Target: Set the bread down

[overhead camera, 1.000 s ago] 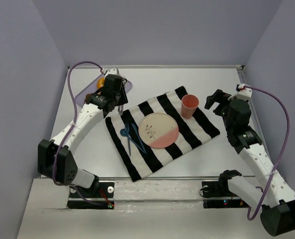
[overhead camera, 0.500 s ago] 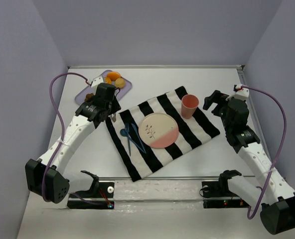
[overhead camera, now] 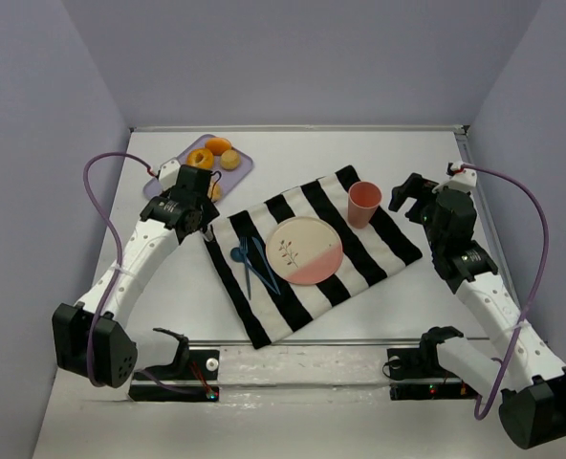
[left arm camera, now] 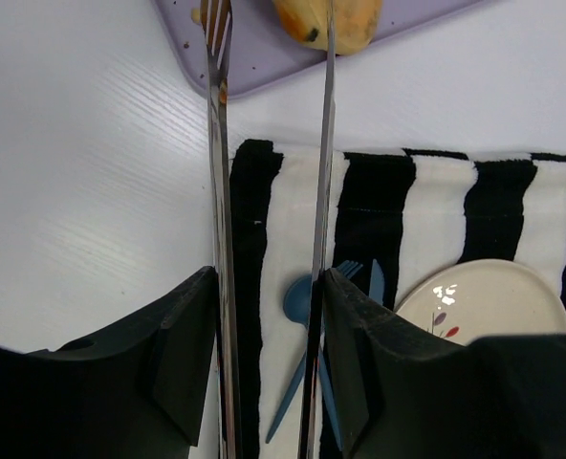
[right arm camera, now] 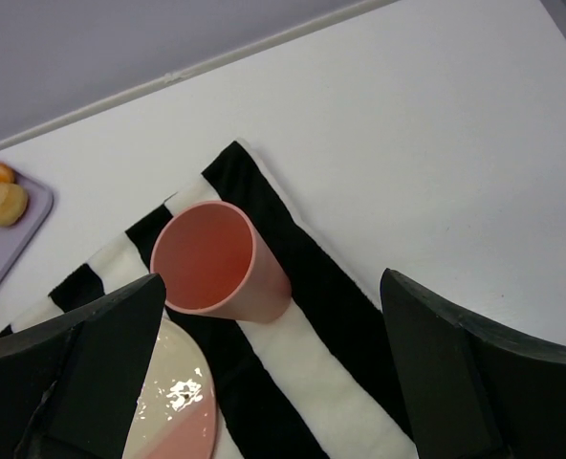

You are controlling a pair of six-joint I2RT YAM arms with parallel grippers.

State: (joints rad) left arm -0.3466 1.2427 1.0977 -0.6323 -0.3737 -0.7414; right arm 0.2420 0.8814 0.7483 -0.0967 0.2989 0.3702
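A golden-tan piece of bread (left arm camera: 326, 19) lies on the purple tray (left arm camera: 264, 48), cut off by the top edge of the left wrist view, so no hole shows. From above it peeks out beside my left gripper (overhead camera: 213, 189). My left gripper (overhead camera: 199, 203) (left arm camera: 269, 277) is shut on metal tongs (left arm camera: 218, 172), whose blades stand apart. The right blade tip lies across the bread; nothing is gripped between the blades. The pink-and-cream plate (overhead camera: 304, 251) sits bare on the striped cloth. My right gripper (overhead camera: 412, 196) (right arm camera: 273, 282) is open and empty to the right of the cup.
The tray (overhead camera: 246, 164) also holds an orange ring donut (overhead camera: 200, 158) and two small buns (overhead camera: 230, 160). A pink cup (overhead camera: 364, 203) (right arm camera: 216, 263) and blue cutlery (overhead camera: 251, 263) (left arm camera: 302, 306) lie on the black-and-white cloth (overhead camera: 379, 253). Walls close in the back and both sides.
My left arm has drawn back from over the tray toward the near left, uncovering the donut and buns. The right arm has not moved.
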